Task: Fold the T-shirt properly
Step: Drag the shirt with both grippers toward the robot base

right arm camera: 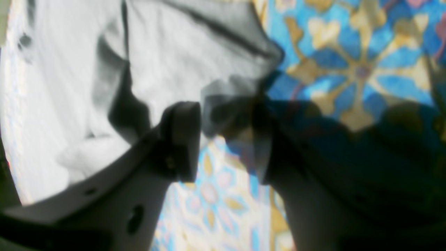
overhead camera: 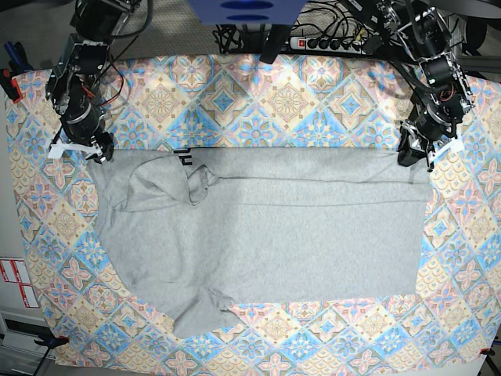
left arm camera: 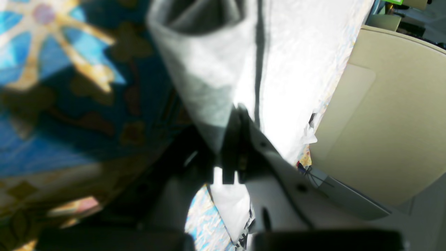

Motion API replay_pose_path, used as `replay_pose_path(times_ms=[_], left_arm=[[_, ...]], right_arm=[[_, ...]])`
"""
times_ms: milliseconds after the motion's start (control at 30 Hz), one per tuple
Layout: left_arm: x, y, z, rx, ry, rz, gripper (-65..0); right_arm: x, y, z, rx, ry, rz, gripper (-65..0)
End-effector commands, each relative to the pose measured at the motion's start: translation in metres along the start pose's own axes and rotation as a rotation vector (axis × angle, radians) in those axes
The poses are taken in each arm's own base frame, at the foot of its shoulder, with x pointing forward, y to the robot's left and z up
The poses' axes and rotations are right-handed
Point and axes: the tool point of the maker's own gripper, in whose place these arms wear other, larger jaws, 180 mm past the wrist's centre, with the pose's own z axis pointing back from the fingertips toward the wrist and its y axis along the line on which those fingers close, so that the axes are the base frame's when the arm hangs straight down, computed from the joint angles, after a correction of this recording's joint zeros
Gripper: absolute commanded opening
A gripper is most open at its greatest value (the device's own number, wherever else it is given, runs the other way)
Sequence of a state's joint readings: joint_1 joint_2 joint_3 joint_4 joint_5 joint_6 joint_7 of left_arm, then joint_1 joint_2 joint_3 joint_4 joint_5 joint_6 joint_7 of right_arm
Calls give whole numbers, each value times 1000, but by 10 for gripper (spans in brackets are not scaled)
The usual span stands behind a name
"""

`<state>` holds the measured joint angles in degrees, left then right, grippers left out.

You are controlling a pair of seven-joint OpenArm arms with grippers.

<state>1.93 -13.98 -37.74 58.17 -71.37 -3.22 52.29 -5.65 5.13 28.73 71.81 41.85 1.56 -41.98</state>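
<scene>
The grey T-shirt [overhead camera: 266,227] lies spread wide on the patterned tablecloth [overhead camera: 235,94], with its top edge folded over and a bit of black lettering [overhead camera: 184,159] showing. My left gripper [overhead camera: 411,154] sits at the shirt's top right corner. In the left wrist view it [left arm camera: 231,146] is shut on a pinch of the T-shirt [left arm camera: 209,69]. My right gripper [overhead camera: 100,153] is at the top left corner. In the right wrist view its jaws [right arm camera: 226,139] stand apart, and a shaded flap of the T-shirt [right arm camera: 174,52] lies between the fingertips.
A power strip [overhead camera: 329,41] and cables lie beyond the table's far edge. White labels [overhead camera: 16,282] are at the lower left, off the cloth. A beige surface [left arm camera: 383,122] shows past the table edge in the left wrist view.
</scene>
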Motion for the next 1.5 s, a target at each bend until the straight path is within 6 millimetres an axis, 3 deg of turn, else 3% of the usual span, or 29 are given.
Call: replay_pose_path(times_ms=[0, 233, 333, 400, 533, 567, 700, 867, 1100, 1467], left_arm=[[9, -13, 2, -33, -15, -19, -650], [9, -13, 2, -33, -15, -19, -650], [9, -13, 2, -33, -15, -19, -650], [9, -13, 2, -33, -15, -19, -650], [9, -9, 5, -24, -14, -21, -650], [9, -9, 5, -24, -14, -23, -650], [11, -12, 12, -29, -24, -56, -650], [12, -13, 24, -29, -36, -101, -650], [6, 20, 45, 43, -28, -111, -650], [-9, 51, 92, 130, 5, -192, -650]], right_arm=[[3, 1, -4, -22, 12, 3, -399], [0, 3, -9, -19, 26, -5, -403], [8, 16, -12, 6, 16, -6, -412], [10, 18, -13, 9, 11, -7, -463], [12, 17, -12, 7, 3, -9, -640], [10, 14, -11, 2, 7, -7, -650], [6, -6, -3, -32, 7, -24, -647], [18, -29, 19, -70, -47, -27, -648], [18, -40, 46, -69, -73, -1, -648], [-14, -82, 74, -108, -17, -80, -648]])
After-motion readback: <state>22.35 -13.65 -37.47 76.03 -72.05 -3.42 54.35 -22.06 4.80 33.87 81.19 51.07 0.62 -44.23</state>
